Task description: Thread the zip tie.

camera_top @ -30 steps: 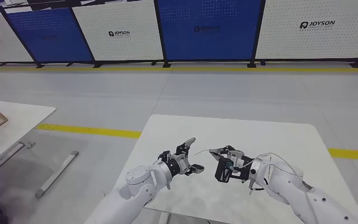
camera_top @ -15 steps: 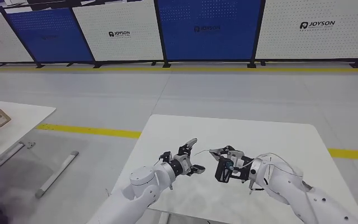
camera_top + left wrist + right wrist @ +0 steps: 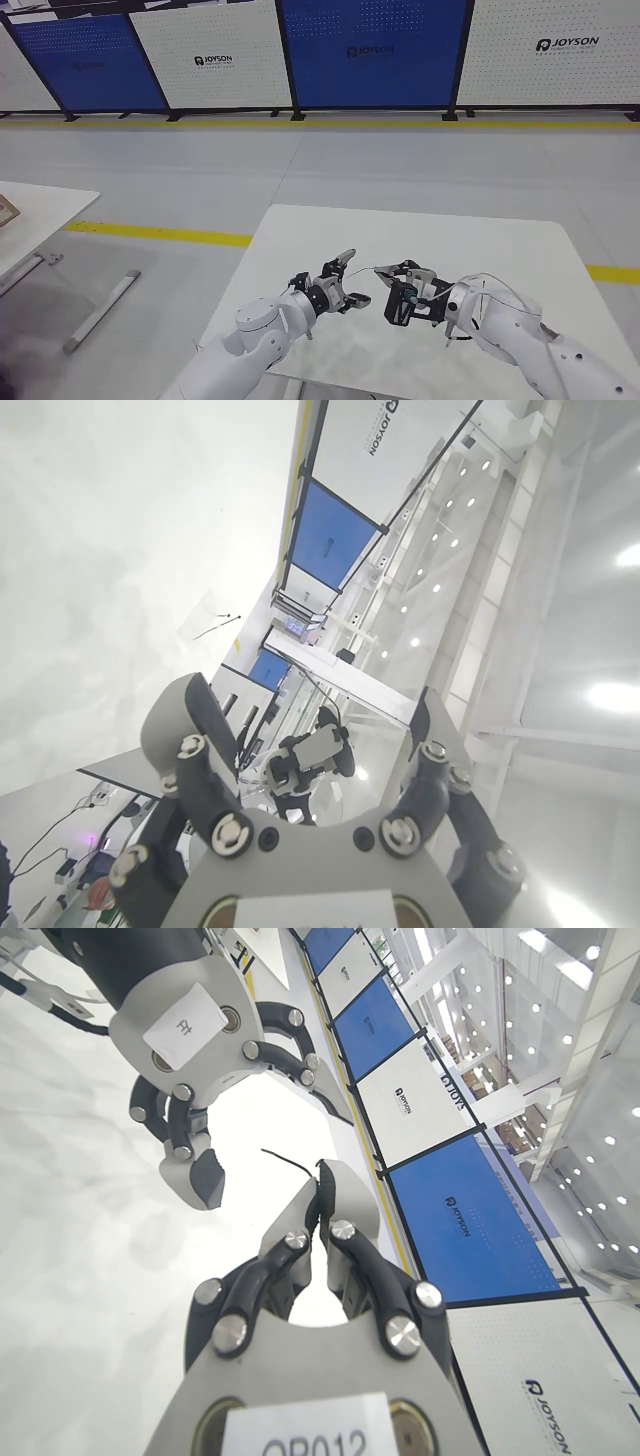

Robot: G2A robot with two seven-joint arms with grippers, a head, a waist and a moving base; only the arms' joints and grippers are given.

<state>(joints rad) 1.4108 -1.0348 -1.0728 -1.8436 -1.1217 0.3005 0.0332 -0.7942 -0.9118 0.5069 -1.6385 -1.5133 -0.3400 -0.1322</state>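
Closing the wide-open left hand off-line could knock the free tip of the thin zip tie, pinched in the clamped right hand above the worktop, bending or slipping it loose.

Thin black zip tie, curved, aloft

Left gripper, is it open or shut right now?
Open: the left gripper has its fingers spread wide, gripping nothing; the right gripper pinches the zip tie.
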